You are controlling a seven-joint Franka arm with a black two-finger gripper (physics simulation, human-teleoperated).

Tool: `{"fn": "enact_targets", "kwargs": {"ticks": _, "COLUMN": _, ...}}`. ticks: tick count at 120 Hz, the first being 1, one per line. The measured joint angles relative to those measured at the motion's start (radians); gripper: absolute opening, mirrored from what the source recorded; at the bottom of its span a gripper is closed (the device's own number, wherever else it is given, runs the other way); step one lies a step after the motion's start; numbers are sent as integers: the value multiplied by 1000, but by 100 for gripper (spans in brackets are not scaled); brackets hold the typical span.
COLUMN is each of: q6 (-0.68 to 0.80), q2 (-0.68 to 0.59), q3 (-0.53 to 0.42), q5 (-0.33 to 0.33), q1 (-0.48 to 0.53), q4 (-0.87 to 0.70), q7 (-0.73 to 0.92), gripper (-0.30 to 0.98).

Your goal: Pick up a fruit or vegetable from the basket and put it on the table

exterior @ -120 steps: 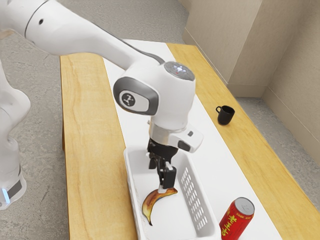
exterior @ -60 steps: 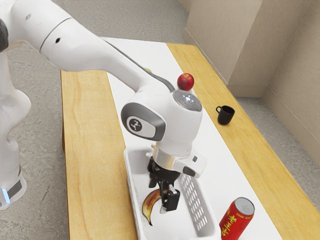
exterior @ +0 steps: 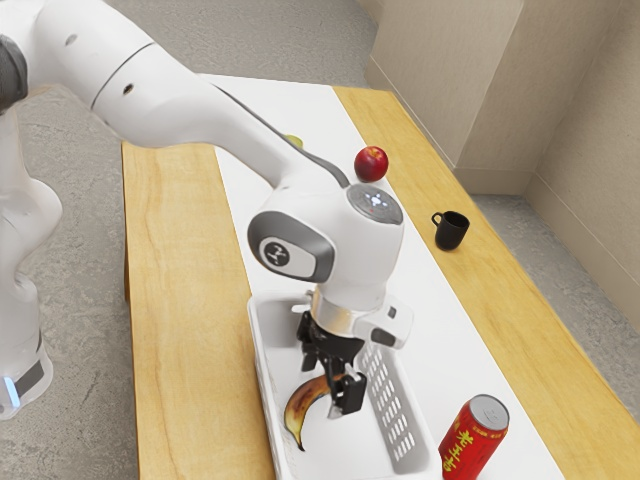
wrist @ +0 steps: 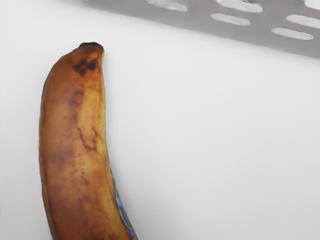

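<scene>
Your arm (exterior: pixel 185 95): wht, glossy, rounded segs, thin dk seam (exterior: pixel 118 72), small dk round cap (exterior: pixel 128 88); dk trim (exterior: pixel 322 162) along top. Your wrist housing (exterior: pixel 362 250): gry oval ring, wht ctr, dk round logo (exterior: pixel 275 253); gry disc (exterior: pixel 376 203) atop w/ lit marks. Metallic collar (exterior: pixel 335 318), blk gripper (exterior: pixel 338 400). Base: blue light strip (exterior: pixel 12 390), dk panel (exterior: pixel 33 378)

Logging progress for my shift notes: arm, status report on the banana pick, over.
Gripper low over the basket, near the banana. Banana lying on basket floor, transfer not done. Slotted wall nearby, might snag the lift.
</scene>
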Motion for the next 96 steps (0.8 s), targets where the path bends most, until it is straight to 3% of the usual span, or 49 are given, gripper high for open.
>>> {"fn": "enact_targets", "kwargs": {"ticks": 46, "q6": 76, "q2": 29, "q3": 6, "q5": -2, "q1": 3, "q4": -38, "q7": -17, "gripper": 67}}
{"fn": "enact_targets", "kwargs": {"ticks": 86, "q6": 111, "q2": 56, "q3": 48, "q5": 3, "q1": -56, "q4": -51, "q7": -21, "gripper": 36}}
{"fn": "enact_targets", "kwargs": {"ticks": 96, "q6": 114, "q2": 63, "q3": 51, "q5": 6, "q1": -54, "q4": -48, "q7": -22, "gripper": 41}}
